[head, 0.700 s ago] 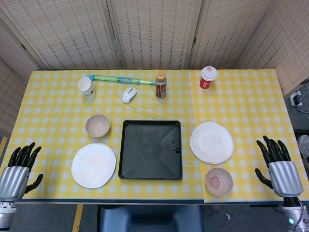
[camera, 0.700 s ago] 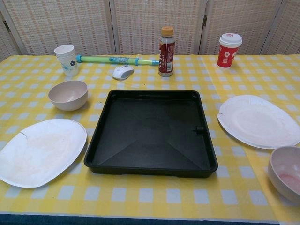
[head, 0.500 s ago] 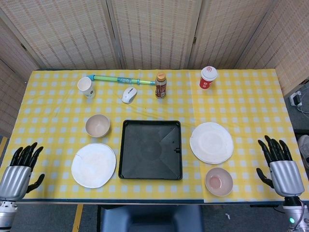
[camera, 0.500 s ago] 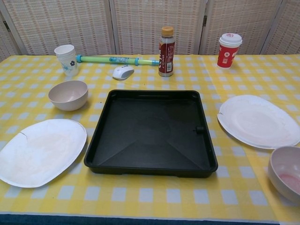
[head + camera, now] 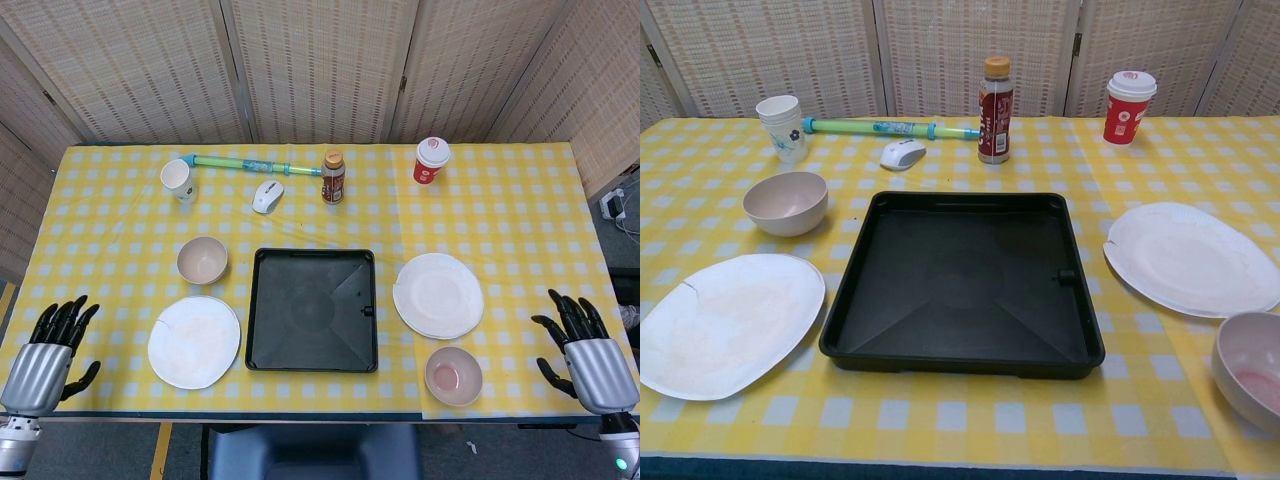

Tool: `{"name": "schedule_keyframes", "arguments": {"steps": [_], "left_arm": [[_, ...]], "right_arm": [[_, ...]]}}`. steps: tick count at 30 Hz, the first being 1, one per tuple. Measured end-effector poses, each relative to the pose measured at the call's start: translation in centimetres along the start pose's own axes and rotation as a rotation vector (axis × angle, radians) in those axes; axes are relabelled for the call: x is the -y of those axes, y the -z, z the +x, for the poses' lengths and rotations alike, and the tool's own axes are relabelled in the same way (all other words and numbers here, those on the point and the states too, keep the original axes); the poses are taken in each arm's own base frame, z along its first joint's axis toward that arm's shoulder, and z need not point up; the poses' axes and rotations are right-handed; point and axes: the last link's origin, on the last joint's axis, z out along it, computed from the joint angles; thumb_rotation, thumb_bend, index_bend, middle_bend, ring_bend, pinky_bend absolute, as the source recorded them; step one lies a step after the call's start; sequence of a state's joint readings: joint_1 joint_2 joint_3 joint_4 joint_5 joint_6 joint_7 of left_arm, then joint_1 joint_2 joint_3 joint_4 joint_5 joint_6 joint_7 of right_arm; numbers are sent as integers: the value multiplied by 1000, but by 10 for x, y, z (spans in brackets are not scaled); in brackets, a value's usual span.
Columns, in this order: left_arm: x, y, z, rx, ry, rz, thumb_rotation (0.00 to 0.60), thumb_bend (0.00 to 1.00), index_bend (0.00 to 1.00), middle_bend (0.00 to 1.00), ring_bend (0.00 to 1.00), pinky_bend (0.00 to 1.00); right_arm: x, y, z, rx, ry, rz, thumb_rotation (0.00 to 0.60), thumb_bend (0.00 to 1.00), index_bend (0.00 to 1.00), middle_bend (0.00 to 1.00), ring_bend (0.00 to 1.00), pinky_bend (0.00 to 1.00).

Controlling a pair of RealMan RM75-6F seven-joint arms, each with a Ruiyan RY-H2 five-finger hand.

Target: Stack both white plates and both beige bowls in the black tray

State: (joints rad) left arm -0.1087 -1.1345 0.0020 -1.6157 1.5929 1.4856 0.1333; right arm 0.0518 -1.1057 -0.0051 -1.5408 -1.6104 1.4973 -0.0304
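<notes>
Four pieces of crockery to gather, none in the tray yet. Nearest, at the front corners of the tabletop and just off its edge: silver-backed left hand (image 5: 42, 352) and silver-backed right hand (image 5: 588, 350), both with dark fingers spread, holding nothing, well apart from every dish. Along the front edge, left side: thin round white plate (image 5: 722, 322) with a small crack at its rim, lying flat; right side: beige bowl with a pinkish inside (image 5: 1252, 368), upright near the front right corner. Between them, centred: shallow square black plastic tray (image 5: 961, 355), bare inside. Further back on the right: second thin white plate (image 5: 1190, 258), flat, just beside the tray's right wall; further back on the left: second beige bowl (image 5: 786, 202), upright, near the tray's far left corner. Toward the far edge, clutter only: patterned paper cup (image 5: 780, 127), green tube (image 5: 890, 128), white computer mouse (image 5: 903, 154), brown drink bottle (image 5: 995, 96), red lidded cup (image 5: 1128, 106). Likely trouble from here: thin plates lying flush on the yellow checked cloth (image 5: 950, 430), little to hook under, so prone to sliding or bunching the cloth; cracked rim apt to fold or tear under a pinch; bowl set down before plates, spoiling the stack; an arm reaching for the far bowl and tipping the cup behind it.
</notes>
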Motion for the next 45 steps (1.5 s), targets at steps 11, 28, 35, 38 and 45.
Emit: {"name": "schedule_keyframes", "arguments": {"steps": [11,28,35,38,45], "left_arm": [[-1,10,5,-33,24,1,600,360,0,0,0,0],[2,3,1,0,26,12,600,359,0,0,0,0],[4,1,1,5,23,25,600,359,0,0,0,0],[6,0,0,10,23,35,600,359,0,0,0,0],[5,0,-1,23,17,33,600,356,0,0,0,0]], "right_arm": [[-8,-37,-43,-38,48,-18,600,349,407,0,12,0],[9,-76,-98,17,111,19,600,349,457,15,46,0],[11,-83,-106,38,139,40,600,349,474,27,54,0],[14,-87,-111,45,142,49,600,349,483,36,58,0],[21,-95,-122,60,137,75,600,349,485,38,62,0]]}}
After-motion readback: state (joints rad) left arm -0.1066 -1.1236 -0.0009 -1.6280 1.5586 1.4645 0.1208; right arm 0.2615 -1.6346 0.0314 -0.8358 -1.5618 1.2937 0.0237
